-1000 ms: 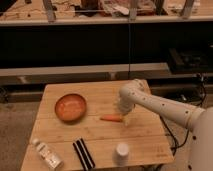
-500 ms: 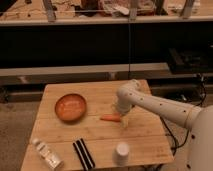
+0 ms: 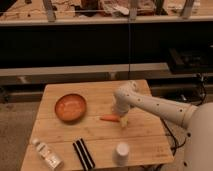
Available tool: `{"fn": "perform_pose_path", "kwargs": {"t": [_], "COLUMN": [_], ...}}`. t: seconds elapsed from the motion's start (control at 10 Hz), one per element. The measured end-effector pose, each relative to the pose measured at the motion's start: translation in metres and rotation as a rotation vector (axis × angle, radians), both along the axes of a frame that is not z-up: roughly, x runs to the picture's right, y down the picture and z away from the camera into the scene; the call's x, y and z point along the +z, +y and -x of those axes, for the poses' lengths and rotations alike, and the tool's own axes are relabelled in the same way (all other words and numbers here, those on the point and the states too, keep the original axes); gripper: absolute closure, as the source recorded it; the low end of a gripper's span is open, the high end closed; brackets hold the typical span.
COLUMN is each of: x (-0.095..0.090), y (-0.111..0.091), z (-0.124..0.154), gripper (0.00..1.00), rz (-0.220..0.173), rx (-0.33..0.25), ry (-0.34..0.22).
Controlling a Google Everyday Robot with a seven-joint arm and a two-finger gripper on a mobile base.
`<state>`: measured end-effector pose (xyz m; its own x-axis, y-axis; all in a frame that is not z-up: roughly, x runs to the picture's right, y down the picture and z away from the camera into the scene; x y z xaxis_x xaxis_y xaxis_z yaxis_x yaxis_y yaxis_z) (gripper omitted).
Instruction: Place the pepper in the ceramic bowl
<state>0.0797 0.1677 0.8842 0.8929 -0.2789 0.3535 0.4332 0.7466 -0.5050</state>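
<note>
The pepper (image 3: 108, 118), slim and orange, lies flat on the wooden table (image 3: 145, 135) near its middle. The ceramic bowl (image 3: 70, 107), terracotta with a lighter inside, stands to the left of the pepper, a short gap away, and holds nothing that I can see. My gripper (image 3: 120, 119) hangs down from the white arm (image 3: 150, 104) and is low at the pepper's right end, at or just above the table top. I cannot tell whether it touches the pepper.
A white cup (image 3: 121, 153) stands near the front edge, below the gripper. A dark striped object (image 3: 83, 154) and a lying clear bottle (image 3: 46, 154) are at the front left. Dark shelving runs behind the table.
The arm has shifted a little to the left and down toward the pepper's right end. The pepper and the bowl have not moved.
</note>
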Motion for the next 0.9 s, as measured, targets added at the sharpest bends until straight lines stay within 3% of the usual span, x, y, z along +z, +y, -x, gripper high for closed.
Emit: {"fn": "perform_pose_path", "kwargs": {"t": [0.5,0.6,0.9], "x": [-0.0007,-0.0006,0.0031], "y": [0.0009,0.0007,0.0018], "z": [0.0020,0.0014,0.0014], "gripper": [0.94,0.98,1.00], "rz": [0.006,0.005,0.025], "rx": [0.012,0.011,0.033], "ry": [0.027,0.028,0.050]}}
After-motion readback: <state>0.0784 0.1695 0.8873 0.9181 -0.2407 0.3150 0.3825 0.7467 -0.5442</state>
